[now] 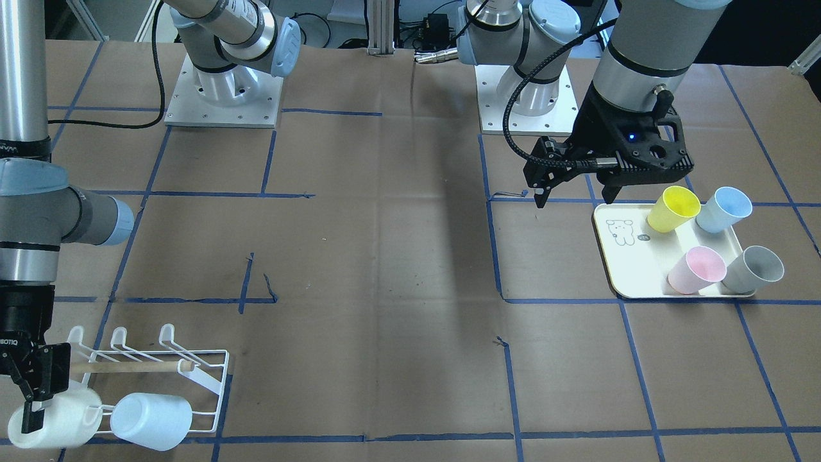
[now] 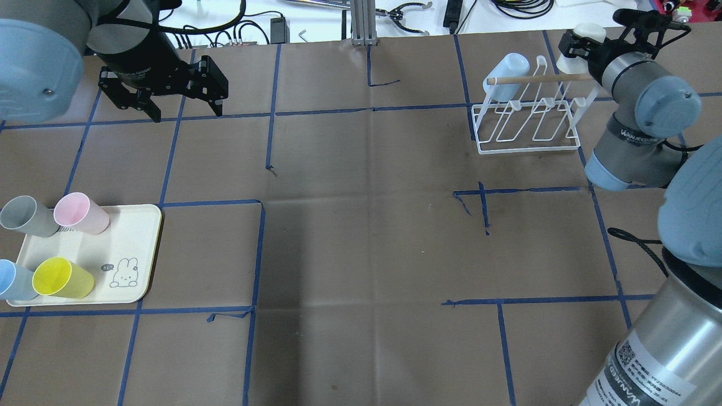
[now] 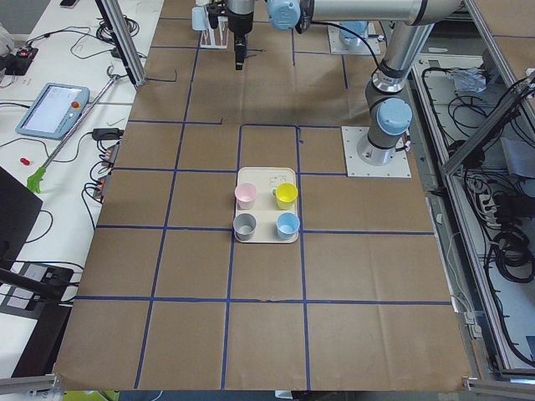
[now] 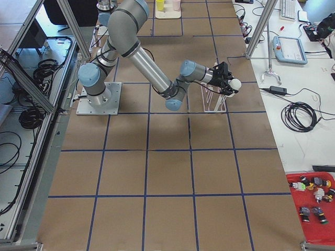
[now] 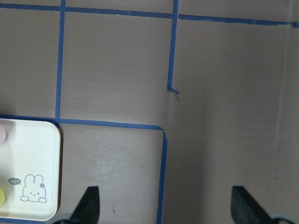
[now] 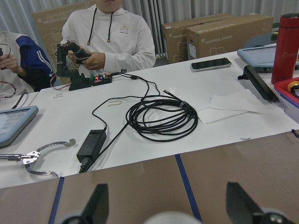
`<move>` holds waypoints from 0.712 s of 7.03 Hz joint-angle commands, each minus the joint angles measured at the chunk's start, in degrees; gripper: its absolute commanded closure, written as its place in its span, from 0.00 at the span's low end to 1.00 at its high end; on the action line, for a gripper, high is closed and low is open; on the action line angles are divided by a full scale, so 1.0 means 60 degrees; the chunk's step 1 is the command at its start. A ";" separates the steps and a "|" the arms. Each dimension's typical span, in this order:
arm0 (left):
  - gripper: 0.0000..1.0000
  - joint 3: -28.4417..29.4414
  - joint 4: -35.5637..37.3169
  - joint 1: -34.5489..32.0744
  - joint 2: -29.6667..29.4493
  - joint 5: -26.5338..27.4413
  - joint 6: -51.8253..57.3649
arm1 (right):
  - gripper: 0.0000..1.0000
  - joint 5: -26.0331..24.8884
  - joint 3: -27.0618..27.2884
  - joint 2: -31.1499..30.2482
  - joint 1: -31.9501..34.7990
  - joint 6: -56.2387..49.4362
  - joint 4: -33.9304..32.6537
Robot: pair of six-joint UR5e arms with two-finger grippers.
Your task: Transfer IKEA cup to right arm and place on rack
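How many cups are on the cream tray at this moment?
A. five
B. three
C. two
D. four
D: the cream tray carries four cups, a yellow cup, a blue cup, a pink cup and a grey cup.

Silver-grey tubes and pale blue joint caps are seen on the left arm and right arm; screwed white base plates, a black ribbed cable, the black left hand.
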 commanded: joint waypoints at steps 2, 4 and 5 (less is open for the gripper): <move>0.01 0.0031 -0.0070 -0.0271 -0.0030 -0.0015 0.0153 | 0.00 -0.0030 -0.0033 -0.0388 0.0015 -0.0014 0.0096; 0.01 0.0017 -0.0114 -0.0272 0.0014 0.0014 0.0779 | 0.00 -0.0089 -0.0019 -0.0901 0.0088 -0.0014 0.0693; 0.01 0.0017 -0.0114 -0.0243 0.0014 0.0014 0.0798 | 0.00 -0.0103 -0.0004 -0.1382 0.0103 -0.0014 0.1292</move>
